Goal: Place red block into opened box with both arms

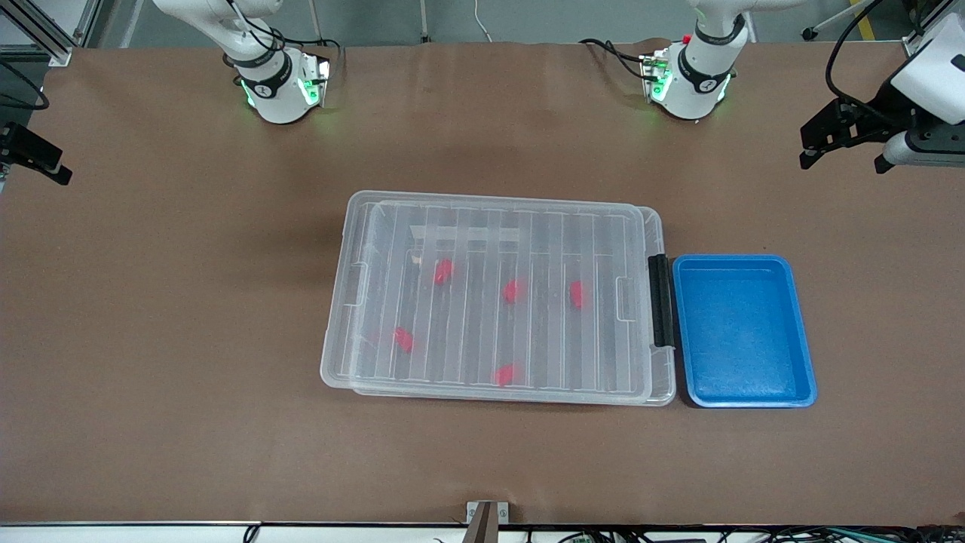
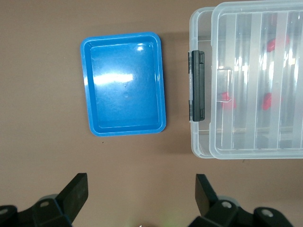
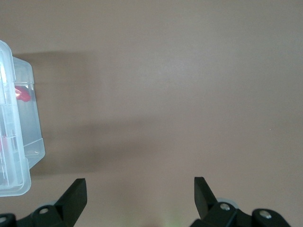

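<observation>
**Five blocks under a lid, both fingers spread empty**

Five red blocks (image 1: 443, 271) show through the ribbed lid (image 1: 497, 226) lying on the box (image 1: 335, 362) mid-bench. Left gripper (image 2: 141, 198) hovers beside the blue tray (image 2: 124, 84), right gripper (image 3: 140, 197) over bare bench. Reaching straight down would likely strike the lid

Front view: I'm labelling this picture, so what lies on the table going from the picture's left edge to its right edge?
Clear box with its ribbed lid on and five red blocks inside → black clip → blue tray.
</observation>
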Robot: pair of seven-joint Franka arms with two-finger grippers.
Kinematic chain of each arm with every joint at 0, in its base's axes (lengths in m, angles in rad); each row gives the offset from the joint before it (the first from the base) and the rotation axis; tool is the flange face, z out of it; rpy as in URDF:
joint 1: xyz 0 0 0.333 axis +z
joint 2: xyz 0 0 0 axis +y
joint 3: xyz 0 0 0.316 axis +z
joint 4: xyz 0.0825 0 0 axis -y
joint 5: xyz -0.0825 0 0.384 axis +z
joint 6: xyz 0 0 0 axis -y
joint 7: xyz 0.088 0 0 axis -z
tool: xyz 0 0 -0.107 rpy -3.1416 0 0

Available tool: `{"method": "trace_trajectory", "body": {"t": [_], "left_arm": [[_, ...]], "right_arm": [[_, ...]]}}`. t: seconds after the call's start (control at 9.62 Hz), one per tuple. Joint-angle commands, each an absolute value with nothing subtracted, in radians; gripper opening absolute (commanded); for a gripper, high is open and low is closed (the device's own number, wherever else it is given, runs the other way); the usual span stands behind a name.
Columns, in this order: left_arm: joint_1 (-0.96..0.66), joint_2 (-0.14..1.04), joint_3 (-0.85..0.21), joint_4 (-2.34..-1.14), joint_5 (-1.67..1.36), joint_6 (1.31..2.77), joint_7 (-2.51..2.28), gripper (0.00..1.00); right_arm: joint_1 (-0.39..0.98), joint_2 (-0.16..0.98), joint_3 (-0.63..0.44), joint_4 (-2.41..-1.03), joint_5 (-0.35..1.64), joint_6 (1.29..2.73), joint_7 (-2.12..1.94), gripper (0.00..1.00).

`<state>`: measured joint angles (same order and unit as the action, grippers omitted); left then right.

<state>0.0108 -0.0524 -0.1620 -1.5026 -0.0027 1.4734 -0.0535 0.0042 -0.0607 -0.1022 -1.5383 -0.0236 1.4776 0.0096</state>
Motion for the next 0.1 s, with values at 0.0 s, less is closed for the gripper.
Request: {"method": "trace_trajectory", "body": {"t": [0.0], "left_arm": [[0.014, -0.041, -0.163, -1.519, 0.002, 1.477, -0.049, 1.0]], "right_arm": [[0.006, -0.055, -0.106, -1.529, -0.02, 1.471, 0.0, 1.0]]}}
